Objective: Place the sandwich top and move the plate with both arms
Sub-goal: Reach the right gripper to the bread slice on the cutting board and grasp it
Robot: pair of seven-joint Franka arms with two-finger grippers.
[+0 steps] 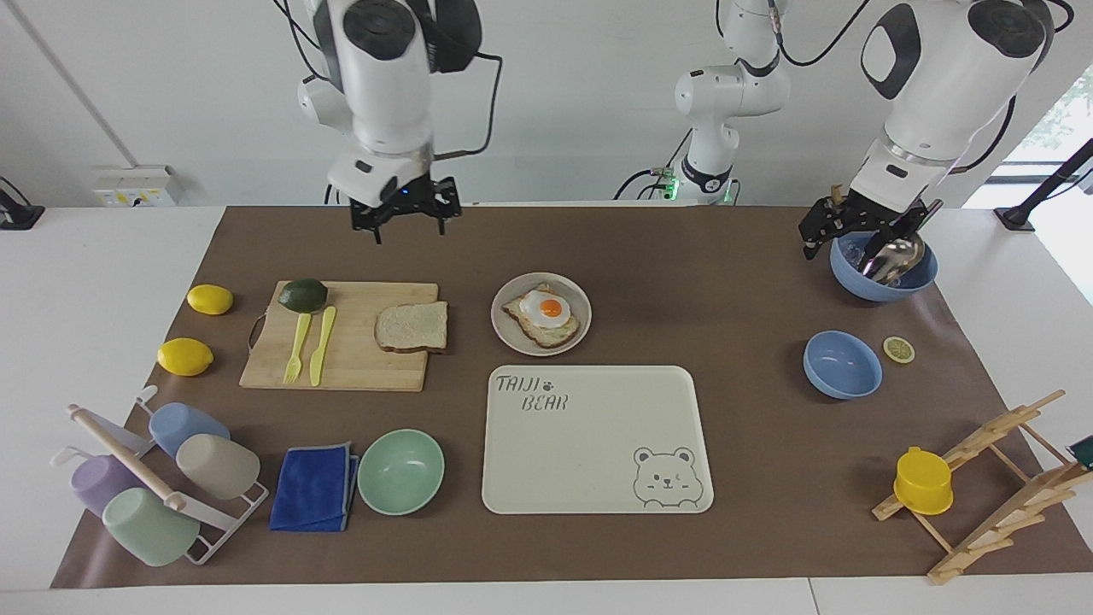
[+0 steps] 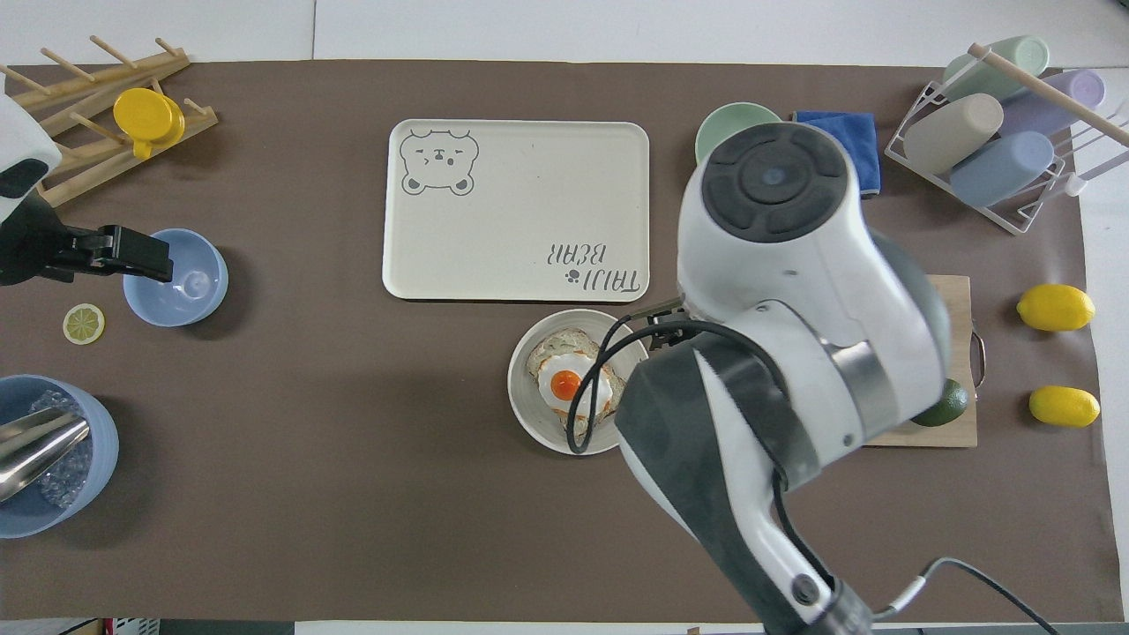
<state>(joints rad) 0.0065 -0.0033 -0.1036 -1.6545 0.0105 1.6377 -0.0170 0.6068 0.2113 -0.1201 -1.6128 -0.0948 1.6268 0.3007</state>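
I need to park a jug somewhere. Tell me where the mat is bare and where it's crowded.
Bare: the tray itself, the brown mat between the plate and the blue bowl, and the strip between tray and wooden rack. Crowded: the right arm's end, where cutting board, lemons, cup rack, cloth and green bowl cluster.
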